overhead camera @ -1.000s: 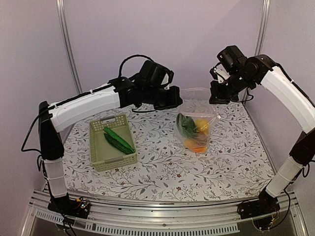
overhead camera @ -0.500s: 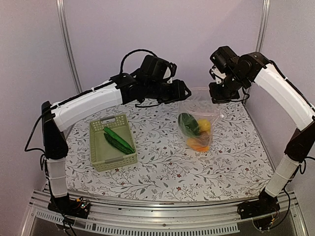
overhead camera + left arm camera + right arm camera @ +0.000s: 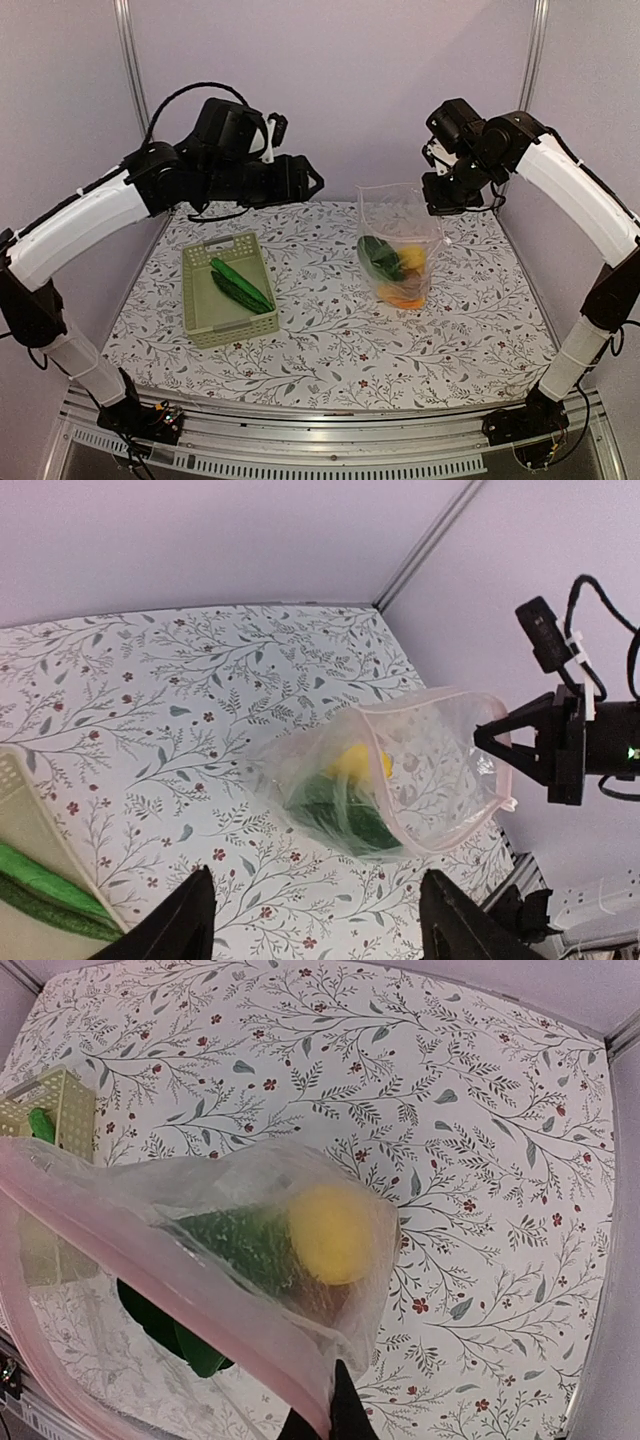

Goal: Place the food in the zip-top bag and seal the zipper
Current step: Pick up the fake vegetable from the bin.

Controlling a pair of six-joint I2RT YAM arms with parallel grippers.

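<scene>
Flowery bench (image 3: 330,345), purple walls (image 3: 400,80). The clear zip-top bag (image 3: 402,215) holds green and yellow food (image 3: 393,262). Right hand (image 3: 325,1415) pinches it; left hand (image 3: 318,920) is apart.

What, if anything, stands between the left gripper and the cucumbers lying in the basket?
Nothing visible. The left gripper hangs open in the air, the cucumbers lie uncovered in the open-topped basket, and the zip-top bag hangs well to the side in the right gripper.
</scene>
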